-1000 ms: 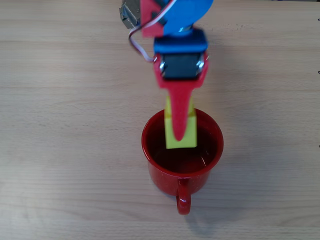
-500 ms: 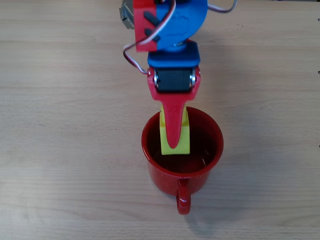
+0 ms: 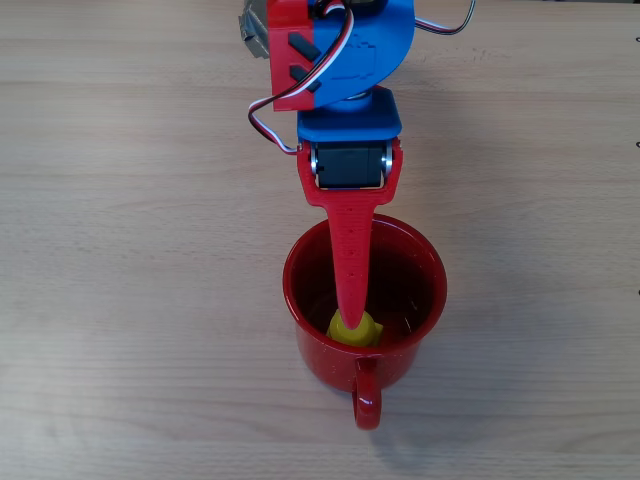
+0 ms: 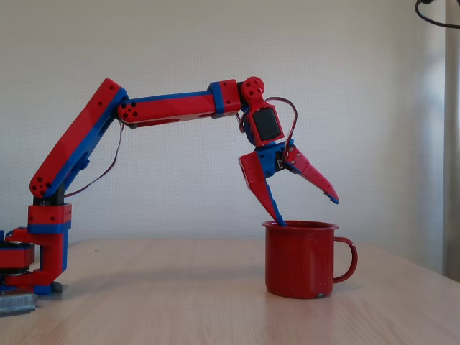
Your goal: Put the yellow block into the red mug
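The red mug stands on the wooden table with its handle toward the bottom of the overhead view; in the fixed view the red mug has its handle on the right. The yellow block lies loose inside it, on the floor near the handle side, partly under a red finger. My gripper hangs over the mug's mouth. In the fixed view the gripper is open: one fingertip dips just inside the far rim, the other is raised above the handle side. The mug wall hides the block there.
Pale wooden table spreads bare on both sides of the mug. The arm's base stands at the far left of the fixed view, its links arching over to the mug.
The yellow block was held between the fingers above the mug. The gripper has opened and the block has dropped to the mug's bottom.
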Controlling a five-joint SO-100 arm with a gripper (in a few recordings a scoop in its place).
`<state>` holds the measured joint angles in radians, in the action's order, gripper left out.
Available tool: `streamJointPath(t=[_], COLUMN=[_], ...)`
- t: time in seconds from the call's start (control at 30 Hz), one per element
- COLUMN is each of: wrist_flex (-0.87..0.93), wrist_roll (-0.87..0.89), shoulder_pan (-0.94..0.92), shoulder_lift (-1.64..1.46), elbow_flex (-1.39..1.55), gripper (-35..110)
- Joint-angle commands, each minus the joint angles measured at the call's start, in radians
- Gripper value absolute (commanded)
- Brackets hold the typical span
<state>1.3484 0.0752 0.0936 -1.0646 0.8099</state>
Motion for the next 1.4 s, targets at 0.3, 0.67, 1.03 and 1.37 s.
streamJointPath(t=[0.3,0.67,1.03,1.37], wrist_flex=[0.006,-0.008,-0.003,-0.060], wrist_roll=[-0.008,0.000,-0.044,-0.127], shoulder_pan=[0.028,0.021,0.032,0.011], shoulder_lift=[-0.087,-0.137,-0.212,-0.416], elbow_flex=[-0.060,-0.060,-0.051,0.040], gripper=[37,0,0,0])
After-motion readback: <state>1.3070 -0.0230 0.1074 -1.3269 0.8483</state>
